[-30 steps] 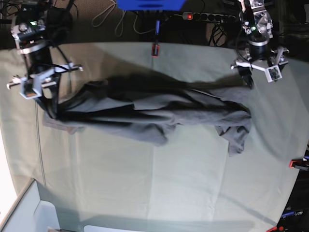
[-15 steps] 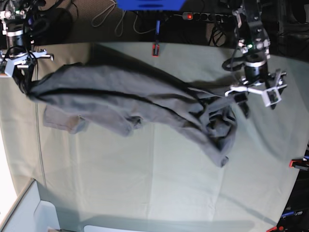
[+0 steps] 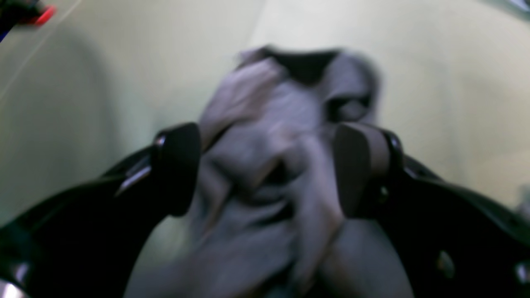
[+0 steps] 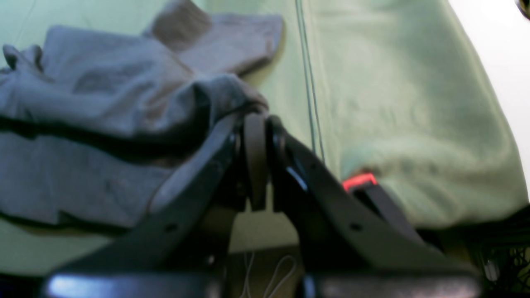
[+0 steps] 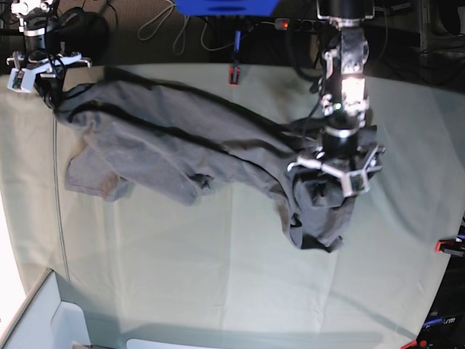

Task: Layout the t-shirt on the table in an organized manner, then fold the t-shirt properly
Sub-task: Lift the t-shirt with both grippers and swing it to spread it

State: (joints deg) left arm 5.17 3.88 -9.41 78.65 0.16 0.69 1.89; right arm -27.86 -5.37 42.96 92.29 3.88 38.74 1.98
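Right hand (image 4: 256,120) pinches one edge of the grey t-shirt (image 5: 182,149) at the bench's (image 5: 240,276) far corner, anchoring it; left hand (image 3: 265,169) straddles the bunched opposite end, released, presumably to regrasp and spread it.

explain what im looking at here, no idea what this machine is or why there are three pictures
It is a two-armed robot working on a grey t-shirt that lies bunched on the table, which wears a pale green cloth. One picture looks down over the whole scene; the other two come from cameras on each wrist, so they show the tools close up. The right tool is pinched shut on one end of the shirt at the table's edge. The left tool stands wide open over the crumpled other end; that view is blurred, so contact is unclear.
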